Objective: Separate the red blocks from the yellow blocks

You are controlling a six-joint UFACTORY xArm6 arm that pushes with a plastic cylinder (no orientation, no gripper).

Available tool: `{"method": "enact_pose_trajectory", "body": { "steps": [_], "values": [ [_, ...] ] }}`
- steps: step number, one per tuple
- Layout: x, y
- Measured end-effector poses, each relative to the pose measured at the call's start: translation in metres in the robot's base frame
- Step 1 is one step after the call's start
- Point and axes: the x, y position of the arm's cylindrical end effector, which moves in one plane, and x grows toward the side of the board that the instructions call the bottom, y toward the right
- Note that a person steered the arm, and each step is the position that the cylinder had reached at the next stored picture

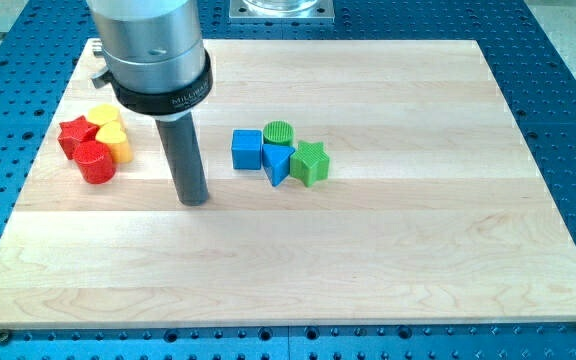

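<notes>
Risk: my tip (194, 199), jawless and holding nothing, stands at four o'clock of the touching reds (80, 145) and yellows (111, 135); a broad push shifts all together.

A robotics laboratory or test bench is indicated. A pale wooden board, the counter (368, 250), is laid flat on a blue metal plate (568, 100) that is drilled with a regular grid of small holes, as is used for fixing apparatus. A square metal mounting flange (281, 9) is seen at the view's top edge. A grey machined cylinder with a black collar (160, 85) bearing printed lettering, too small to be read, is carried above the counter. Small plastic blocks in plain colours, such as the green star (310, 163), are set out as test pieces.
</notes>
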Motion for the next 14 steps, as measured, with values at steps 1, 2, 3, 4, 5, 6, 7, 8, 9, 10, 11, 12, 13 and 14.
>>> {"method": "enact_pose_trajectory", "body": {
  "steps": [1,2,3,4,5,6,7,8,9,10,11,12,13,14],
  "values": [
    [0.002,-0.004],
    [0.006,-0.015],
    [0.006,-0.015],
    [0.006,-0.016],
    [0.006,-0.024],
    [0.006,-0.036],
    [0.007,-0.059],
    [0.008,-0.081],
    [0.014,-0.145],
    [0.004,-0.175],
    [-0.035,-0.175],
    [-0.057,-0.184],
    [-0.079,-0.199],
    [-0.121,-0.199]
  ]
}}
